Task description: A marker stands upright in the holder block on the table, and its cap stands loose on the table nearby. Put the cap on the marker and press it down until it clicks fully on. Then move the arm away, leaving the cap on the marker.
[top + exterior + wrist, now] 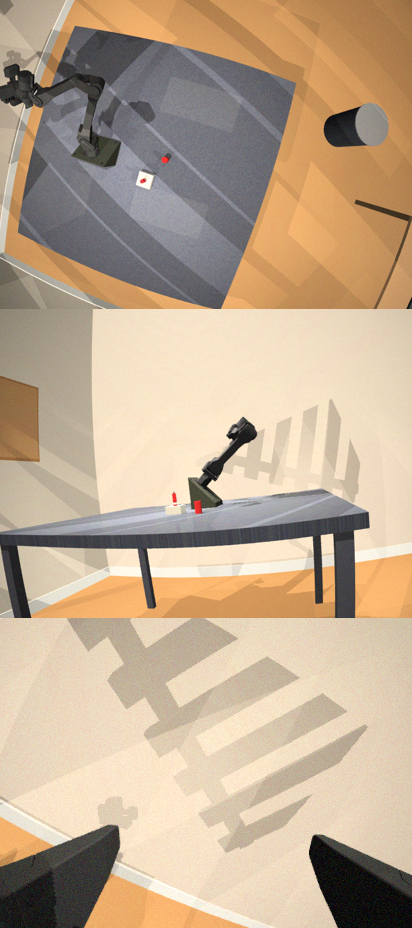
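One dark table (199,166) (186,538) on orange floor (332,265) (233,591) (120,903), pale wall (166,391) (75,773) behind, red cap (164,159) (198,507) on the tabletop near the white block (148,181) (172,510), upright marker (142,181) (174,498) in it, gripper (215,841) spread open.
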### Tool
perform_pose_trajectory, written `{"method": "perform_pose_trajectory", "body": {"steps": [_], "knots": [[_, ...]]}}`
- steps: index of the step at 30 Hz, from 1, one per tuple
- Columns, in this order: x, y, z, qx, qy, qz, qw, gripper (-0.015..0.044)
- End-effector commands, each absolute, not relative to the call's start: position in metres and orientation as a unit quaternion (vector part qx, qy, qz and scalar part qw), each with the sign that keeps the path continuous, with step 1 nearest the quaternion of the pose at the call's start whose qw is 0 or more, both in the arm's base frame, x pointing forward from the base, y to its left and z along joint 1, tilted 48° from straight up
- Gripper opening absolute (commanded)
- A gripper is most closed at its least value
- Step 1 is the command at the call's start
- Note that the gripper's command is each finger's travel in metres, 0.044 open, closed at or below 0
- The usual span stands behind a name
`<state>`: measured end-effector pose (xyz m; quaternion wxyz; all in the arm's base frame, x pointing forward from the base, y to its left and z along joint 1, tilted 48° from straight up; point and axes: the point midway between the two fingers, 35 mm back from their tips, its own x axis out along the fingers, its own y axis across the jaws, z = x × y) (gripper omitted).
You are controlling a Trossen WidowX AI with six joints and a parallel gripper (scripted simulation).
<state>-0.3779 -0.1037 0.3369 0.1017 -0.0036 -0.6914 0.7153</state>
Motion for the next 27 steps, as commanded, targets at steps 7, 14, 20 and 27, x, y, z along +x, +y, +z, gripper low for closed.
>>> {"method": "perform_pose_trajectory", "body": {"steps": [7,14,20,27], "knots": [[-0.364,-0.190,0.316,0.055,-0.673,0.737,-0.030,0.0241],[-0.320,-0.282,0.283,0.114,-0.655,0.722,-0.190,0.0241],[-0.280,-0.332,0.261,0.138,-0.634,0.703,-0.290,0.0241],[-0.191,-0.401,0.223,0.139,-0.572,0.665,-0.460,0.0241]]}}
